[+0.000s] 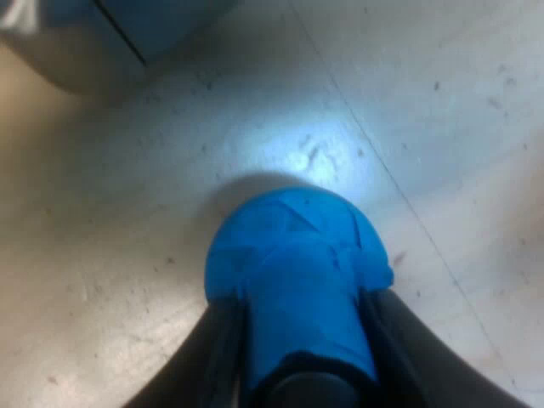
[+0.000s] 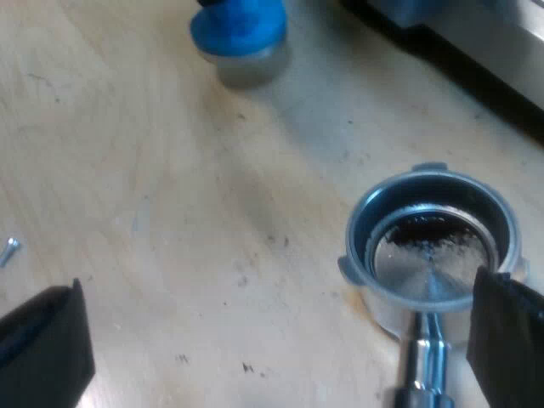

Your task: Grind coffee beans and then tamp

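- Right wrist view: holder (image 2: 355, 234) lies on pale wood table (image 2: 170, 212); round metal basket mostly bare and shiny, w/ thin smear of dark grounds (image 2: 425, 228).
- Your right gripper (image 2: 276, 340): fingers wide apart, holder just beside one.
- Your left gripper (image 1: 302, 310): clamped on blue tamper (image 1: 289, 255), rounded, near machine (image 1: 76, 42), apart from holder.

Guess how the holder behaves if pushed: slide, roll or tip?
The holder probably slides, not rolls: its cup sits rim-up on the table. All-metal cup and neck suggest heavy for its size. Dark grounds inside could spill if tipped.
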